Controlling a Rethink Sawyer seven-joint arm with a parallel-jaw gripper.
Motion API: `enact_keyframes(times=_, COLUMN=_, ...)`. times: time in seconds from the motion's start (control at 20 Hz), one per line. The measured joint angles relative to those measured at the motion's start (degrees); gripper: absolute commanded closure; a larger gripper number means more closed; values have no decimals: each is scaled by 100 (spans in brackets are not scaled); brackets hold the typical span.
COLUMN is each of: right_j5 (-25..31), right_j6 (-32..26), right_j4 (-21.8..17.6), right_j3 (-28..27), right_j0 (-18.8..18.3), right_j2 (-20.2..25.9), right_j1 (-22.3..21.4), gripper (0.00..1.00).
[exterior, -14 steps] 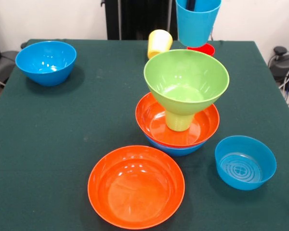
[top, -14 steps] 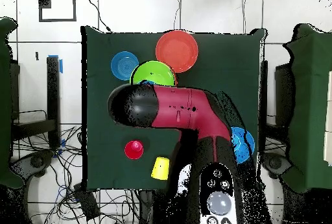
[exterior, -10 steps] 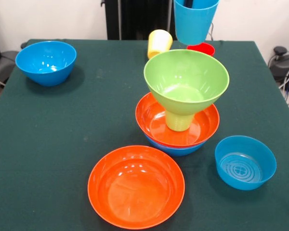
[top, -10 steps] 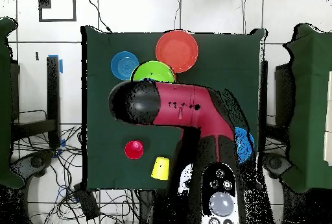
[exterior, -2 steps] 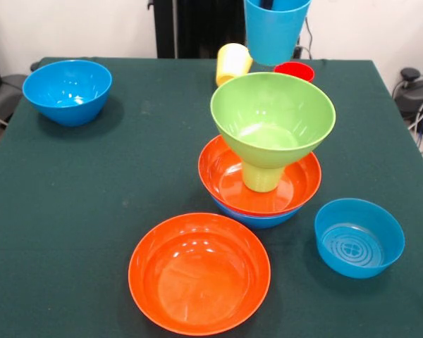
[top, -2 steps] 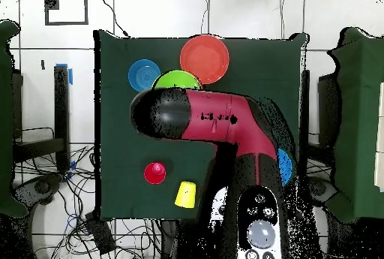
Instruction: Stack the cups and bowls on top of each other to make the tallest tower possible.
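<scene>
1. A blue cup [exterior, -2 steps: 276, 29] hangs at the top edge, above the tower [exterior, -2 steps: 268, 158]
2. The gripper [exterior, -2 steps: 277, 4] reaches inside the cup; its grip cannot be made out
3. The tower stands mid-table: blue bowl, orange bowl, green cup, green bowl [exterior, -2 steps: 273, 118]

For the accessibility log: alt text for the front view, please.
A blue cup hangs above a tower: green bowl on green cup in stacked orange and blue bowls. Loose bowls and cups lie around on the green table.
</scene>
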Motion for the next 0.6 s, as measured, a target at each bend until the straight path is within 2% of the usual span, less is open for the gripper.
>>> enact_keyframes(times=0.6, right_j5=5, right_j6=0, right_j4=19, right_j3=-135, right_j0=35, right_j2=-99, right_j1=254, gripper=100)
